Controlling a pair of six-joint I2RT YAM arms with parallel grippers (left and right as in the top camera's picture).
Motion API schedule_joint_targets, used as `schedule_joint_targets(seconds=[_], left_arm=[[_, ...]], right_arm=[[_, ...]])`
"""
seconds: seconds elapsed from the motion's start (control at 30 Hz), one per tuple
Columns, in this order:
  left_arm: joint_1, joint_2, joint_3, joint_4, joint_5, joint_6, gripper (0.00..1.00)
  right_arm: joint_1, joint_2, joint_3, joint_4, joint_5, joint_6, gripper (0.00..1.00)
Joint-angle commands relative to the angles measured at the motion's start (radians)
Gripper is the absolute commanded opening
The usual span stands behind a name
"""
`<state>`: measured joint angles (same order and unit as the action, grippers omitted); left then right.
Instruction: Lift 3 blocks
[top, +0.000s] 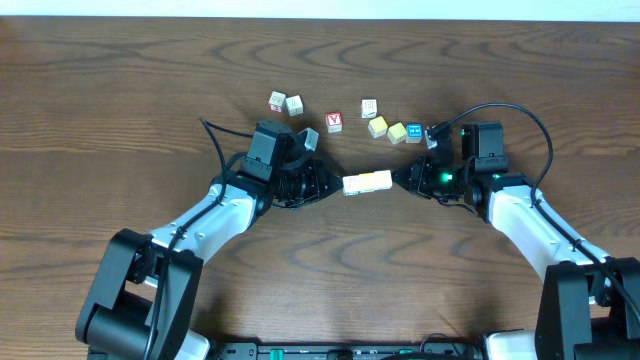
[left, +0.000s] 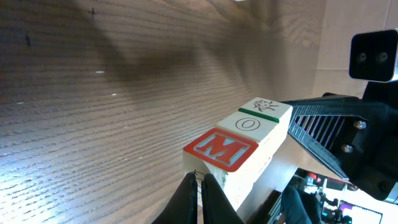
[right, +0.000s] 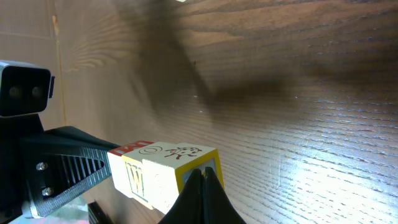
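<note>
1. Wood-grained brown table (top: 120, 90) fills the overhead view and carries everything.
2. Two white-and-black arms come next. The left arm (top: 215, 215) reaches in from 7 o'clock and the right arm (top: 520, 215) from 5 o'clock. They meet nose to nose near the middle.
3. The left claw (top: 335, 186) has its fingers pressed together with nothing between them. Its joined tips push against the 9 o'clock end of the row. The right claw (top: 398, 180) is closed the same way and pushes against the 3 o'clock end.
4. The row of three blocks (top: 367, 182) is squeezed end to end between the two claws, lying along the 9-to-3 line in the overhead view. In both wrist views it sits clear of the table, with its shadow well apart on the wood.
5. In the left wrist view the red-M block (left: 219, 148) touches the left claw's tips. The O block (left: 249, 124) is in the middle. The green-banded block (left: 267, 107), with a dark drawing on top, is at the far end. In the right wrist view the block touching the right claw has yellow edges, and the middle one shows an orange-yellow W.
6. Loose cubes lie on the table toward 12 o'clock of the row:
   - Two pale cubes (top: 294, 104) sit just beside each other at 11 o'clock.
   - A red-faced cube (top: 334, 121) lies nearer the row.
   - A white cube (top: 369, 107) is at 12 o'clock.
   - Two yellow cubes (top: 377, 126) lie toward 1 o'clock, with a blue-faced cube (top: 414, 132) just beside the second of them.
</note>
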<state>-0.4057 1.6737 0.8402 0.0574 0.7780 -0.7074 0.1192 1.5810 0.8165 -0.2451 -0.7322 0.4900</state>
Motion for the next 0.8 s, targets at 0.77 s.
schedule_joint_targets(seconds=[0.77], left_arm=[[-0.042,0.003,0.031,0.035,0.104,-0.010,0.07]], right_arm=[[0.112,-0.022,0.008,-0.004,-0.290,0.011,0.01]])
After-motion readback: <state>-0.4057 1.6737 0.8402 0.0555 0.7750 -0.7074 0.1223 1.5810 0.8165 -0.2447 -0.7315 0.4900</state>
